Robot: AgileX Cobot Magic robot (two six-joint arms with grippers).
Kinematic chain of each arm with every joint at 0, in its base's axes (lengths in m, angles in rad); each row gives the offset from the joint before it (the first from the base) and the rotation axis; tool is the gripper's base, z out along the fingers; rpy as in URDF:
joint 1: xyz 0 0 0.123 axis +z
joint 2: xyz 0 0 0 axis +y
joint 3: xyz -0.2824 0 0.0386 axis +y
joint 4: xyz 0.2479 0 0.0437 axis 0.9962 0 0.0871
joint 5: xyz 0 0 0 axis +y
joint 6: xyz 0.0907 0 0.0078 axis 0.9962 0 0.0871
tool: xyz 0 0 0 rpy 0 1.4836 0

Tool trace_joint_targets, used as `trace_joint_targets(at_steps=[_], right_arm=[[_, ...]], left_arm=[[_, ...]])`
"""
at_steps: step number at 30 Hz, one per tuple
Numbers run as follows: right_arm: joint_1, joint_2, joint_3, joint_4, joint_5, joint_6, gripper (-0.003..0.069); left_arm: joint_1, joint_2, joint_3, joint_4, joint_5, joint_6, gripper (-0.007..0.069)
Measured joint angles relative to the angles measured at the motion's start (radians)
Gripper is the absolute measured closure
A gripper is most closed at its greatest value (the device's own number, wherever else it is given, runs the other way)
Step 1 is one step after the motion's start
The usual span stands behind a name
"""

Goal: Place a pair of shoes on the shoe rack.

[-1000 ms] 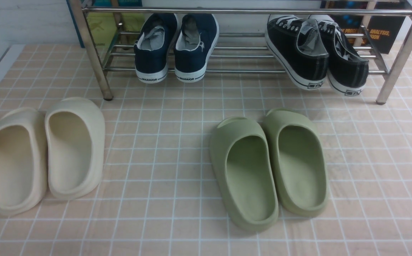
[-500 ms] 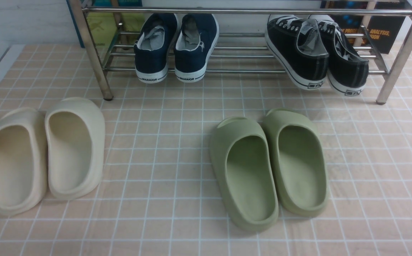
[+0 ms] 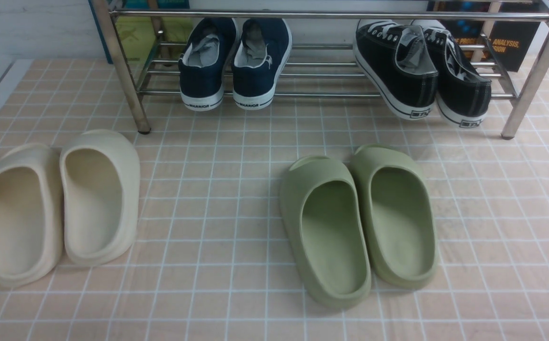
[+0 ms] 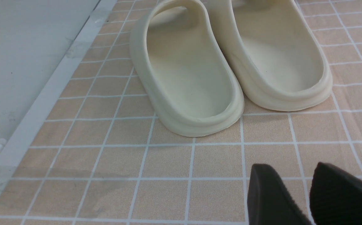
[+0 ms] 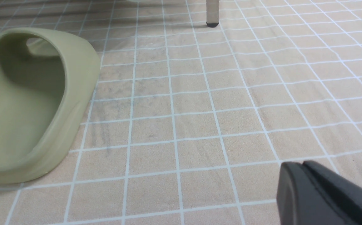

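black canvas sneakers (image 3: 421, 71) are seen on the shoe rack (image 3: 331, 94) at upper right, heels overhanging the front rod, so a slip could be feared, while the left gripper (image 4: 309, 190) is parted and the right gripper (image 5: 305, 175) is pressed closed, both empty.

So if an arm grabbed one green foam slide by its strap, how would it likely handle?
The green foam slide looks like thick one-piece moulded foam, so probably light and holding its shape. Its matte surface suggests decent grip. Its flat, wide sole on the tiled floor should slide rather than tip if pushed.
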Motion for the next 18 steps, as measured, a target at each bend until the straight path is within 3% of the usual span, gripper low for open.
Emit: trace_joint_targets(at_steps=[18], right_arm=[[0.000, 0.000, 0.000, 0.000, 0.000, 0.004, 0.0609]], left_arm=[[0.000, 0.000, 0.000, 0.001, 0.000, 0.000, 0.0385]])
